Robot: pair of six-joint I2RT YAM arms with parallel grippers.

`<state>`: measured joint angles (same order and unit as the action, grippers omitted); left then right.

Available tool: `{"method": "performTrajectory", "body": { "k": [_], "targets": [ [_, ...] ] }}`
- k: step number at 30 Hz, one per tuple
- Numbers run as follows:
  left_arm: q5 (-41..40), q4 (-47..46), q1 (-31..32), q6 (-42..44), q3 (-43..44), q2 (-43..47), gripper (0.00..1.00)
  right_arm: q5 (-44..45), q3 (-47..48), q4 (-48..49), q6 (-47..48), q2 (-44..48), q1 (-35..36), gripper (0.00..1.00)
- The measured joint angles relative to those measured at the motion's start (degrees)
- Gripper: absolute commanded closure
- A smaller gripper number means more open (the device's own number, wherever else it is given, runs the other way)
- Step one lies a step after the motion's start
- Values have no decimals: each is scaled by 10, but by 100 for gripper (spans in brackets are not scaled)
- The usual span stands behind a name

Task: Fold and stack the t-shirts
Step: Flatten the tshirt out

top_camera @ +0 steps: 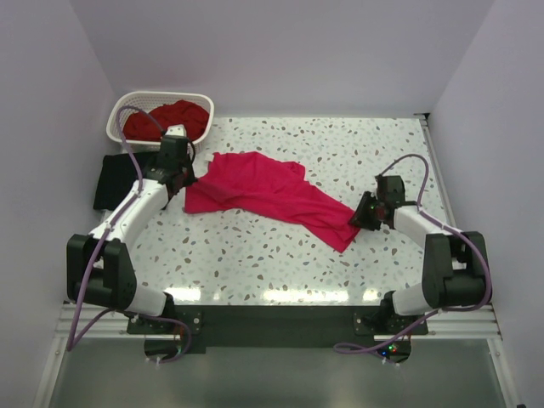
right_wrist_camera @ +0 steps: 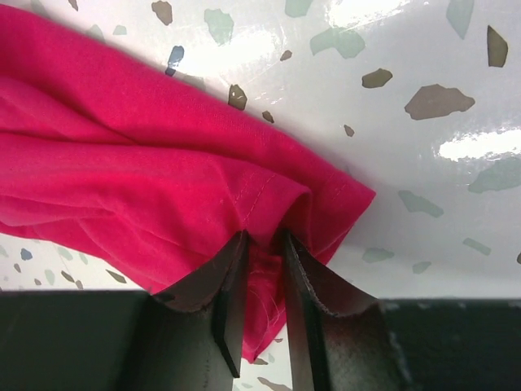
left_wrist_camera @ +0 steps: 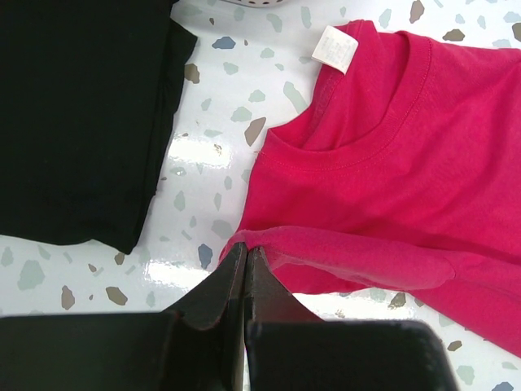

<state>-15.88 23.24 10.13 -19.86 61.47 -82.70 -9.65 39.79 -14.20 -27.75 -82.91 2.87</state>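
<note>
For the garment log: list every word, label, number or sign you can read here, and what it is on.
No readable text anywhere. The one label, a white neck tag at the collar of the pinkish-red t-shirt, looks blank in the left wrist view.

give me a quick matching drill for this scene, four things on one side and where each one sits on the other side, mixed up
Things:
1. pinkish-red t-shirt
2. black t-shirt
3. darker red t-shirt
4. white basket

Places:
A. far left corner of the table
B. stretched across the middle, pinched by the left gripper and the right gripper
C. heaped inside the basket
D. flat at the table's left edge

Pairs: 1-B, 2-D, 3-C, 4-A
</note>
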Motion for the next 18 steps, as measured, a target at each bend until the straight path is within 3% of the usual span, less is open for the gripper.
{"method": "performTrajectory", "body": {
  "k": [6, 18],
  "targets": [
    [0, 0, 0, 0, 0, 3, 100, -16, 0, -7, 9, 9, 0, 99],
    [-24, 8, 0, 0, -26, 67, 100, -82, 7, -132, 21, 177, 0, 100]
  ]
}}
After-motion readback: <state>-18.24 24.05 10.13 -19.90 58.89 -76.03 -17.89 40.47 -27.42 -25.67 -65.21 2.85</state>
